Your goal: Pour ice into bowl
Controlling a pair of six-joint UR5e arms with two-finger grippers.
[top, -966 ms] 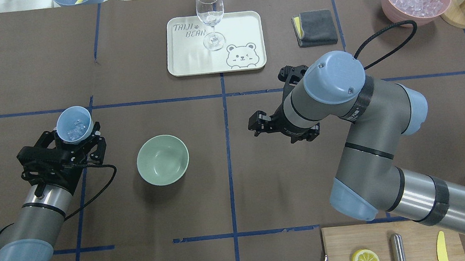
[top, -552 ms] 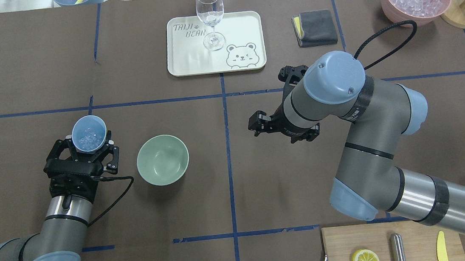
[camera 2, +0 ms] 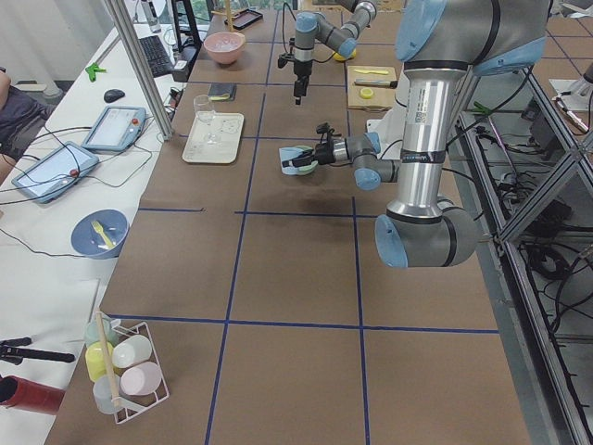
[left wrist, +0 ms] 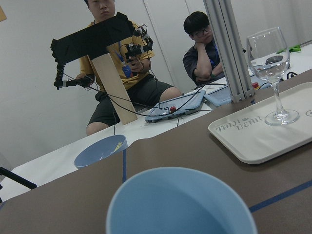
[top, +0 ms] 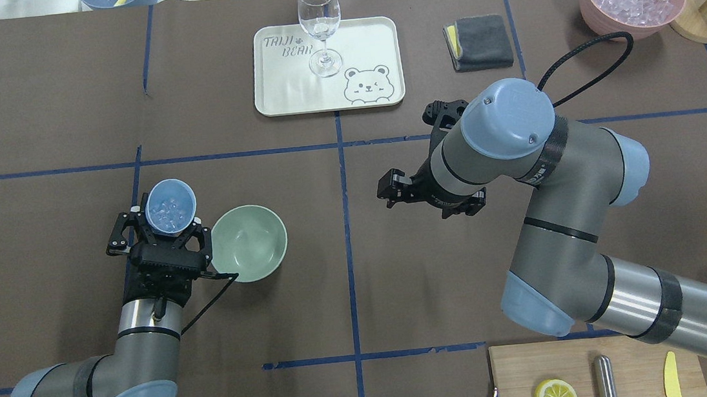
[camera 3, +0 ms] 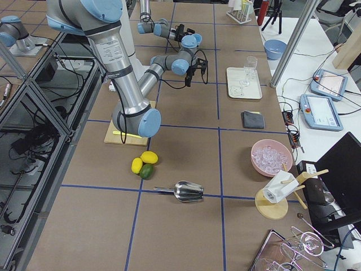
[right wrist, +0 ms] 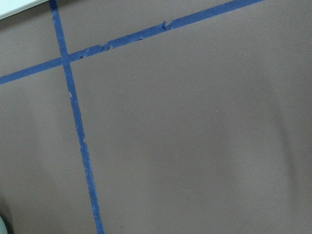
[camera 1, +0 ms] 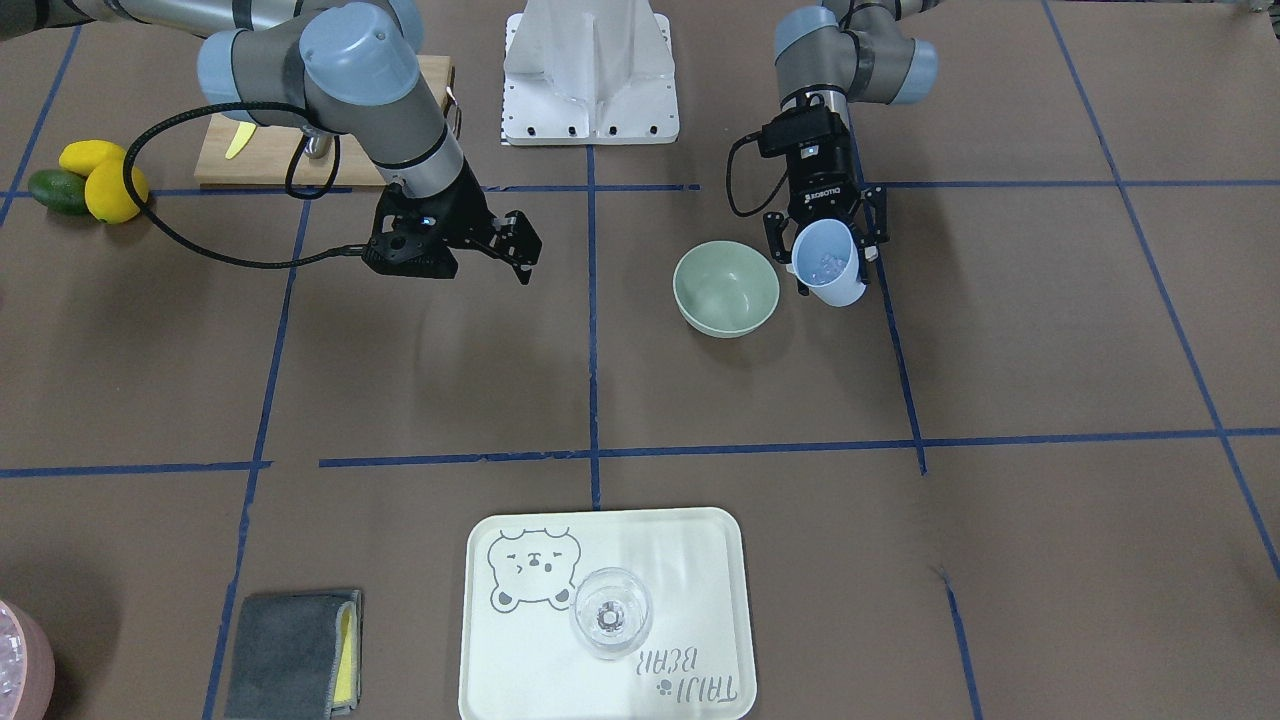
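The right arm [top: 542, 206], the biggest thing in view, is hanging over the table well away from the bowl [top: 247, 243], on the bowl's side opposite the cup. The right gripper [top: 389, 190] is pointing down at the table with its fingers apart and nothing between them. The left arm [top: 140, 336] is reaching in from the robot's edge and ending just beside the bowl. Beyond the bowl, far across from the robot, the tray [top: 377, 40] is carrying a clear glass [top: 319, 20].

The bowl itself is sitting upright and empty. The left gripper [top: 168, 230] is clamping its fingers on the light blue cup [top: 170, 206] and holding it raised just beside the bowl's rim, mouth mostly upward and tipping slightly. The ice [top: 168, 211] is lying in the bottom of the cup; none is showing in the bowl.

The main risk, as I judge it, is tipping too soon: the cup's mouth is sitting beside the rim rather than over the hollow, so cubes would be spilling onto the table. A fast tilt could also be sending the slippery cubes out in one rush and bouncing them off the smooth inside. If the cup dips while swinging across, it could be knocking the rim and shoving the bowl.
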